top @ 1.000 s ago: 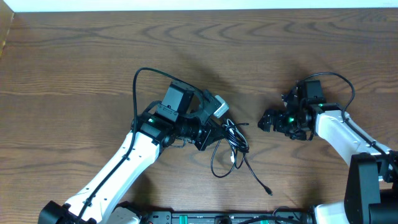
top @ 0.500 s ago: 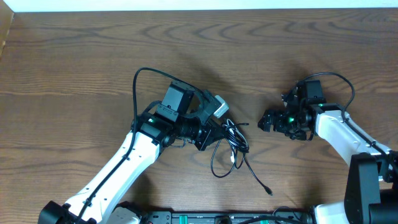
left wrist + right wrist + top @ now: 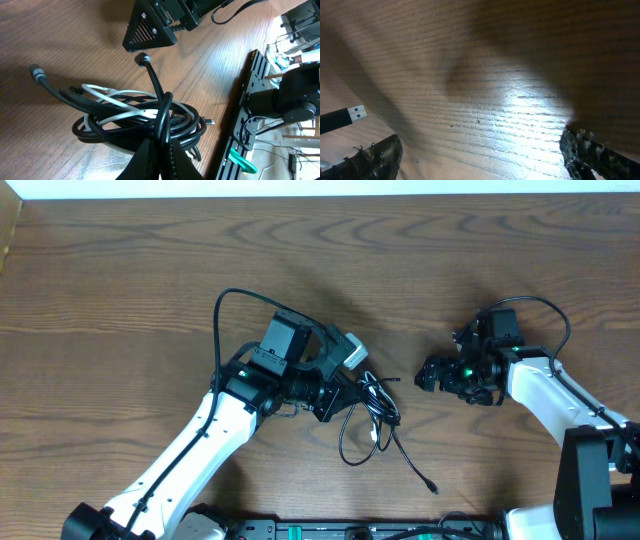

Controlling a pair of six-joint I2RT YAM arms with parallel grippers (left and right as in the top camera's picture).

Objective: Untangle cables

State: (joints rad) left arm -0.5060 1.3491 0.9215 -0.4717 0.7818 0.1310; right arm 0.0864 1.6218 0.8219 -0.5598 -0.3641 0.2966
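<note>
Where the left hand pinches shut on one black strand, I log the cables: a knotted bundle of glossy black cords, one white cord threaded through, plug ends sticking out, hanging from that hand above the bench. Right hand: spread wide, holding nothing, apart from the bundle.
</note>
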